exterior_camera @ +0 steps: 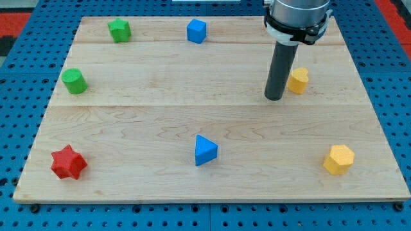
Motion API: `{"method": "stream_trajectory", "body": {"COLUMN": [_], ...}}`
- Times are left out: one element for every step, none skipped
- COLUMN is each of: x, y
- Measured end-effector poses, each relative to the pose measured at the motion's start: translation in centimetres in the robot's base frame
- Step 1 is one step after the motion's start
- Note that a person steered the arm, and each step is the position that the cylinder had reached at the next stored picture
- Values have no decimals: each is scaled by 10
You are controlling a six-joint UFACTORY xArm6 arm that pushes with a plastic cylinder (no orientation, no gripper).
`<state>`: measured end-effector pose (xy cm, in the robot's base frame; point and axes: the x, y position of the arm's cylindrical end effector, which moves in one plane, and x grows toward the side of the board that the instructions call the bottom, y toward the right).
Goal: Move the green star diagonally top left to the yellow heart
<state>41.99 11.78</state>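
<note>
My tip (274, 98) is sitting just left of the yellow heart (298, 81)
It is holding nothing, and the green star (119, 30) is waiting far away at the view's top left

cam: my one view, high in front of the wooden board (212, 122), tilted down | reach: all four board edges in frame, blue pegboard (385, 70) around | range: middling near | arm: enters from the view's top, upper part cropped | mount: probably fixed, I can't tell | overlap: only one view
</note>
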Motion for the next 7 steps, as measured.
{"method": "stream_trajectory", "body": {"x": [-2,-63,-98,-85,-67,-67,-82], "y": [-4,-48,-40,-86,-172,-177,-292]}}
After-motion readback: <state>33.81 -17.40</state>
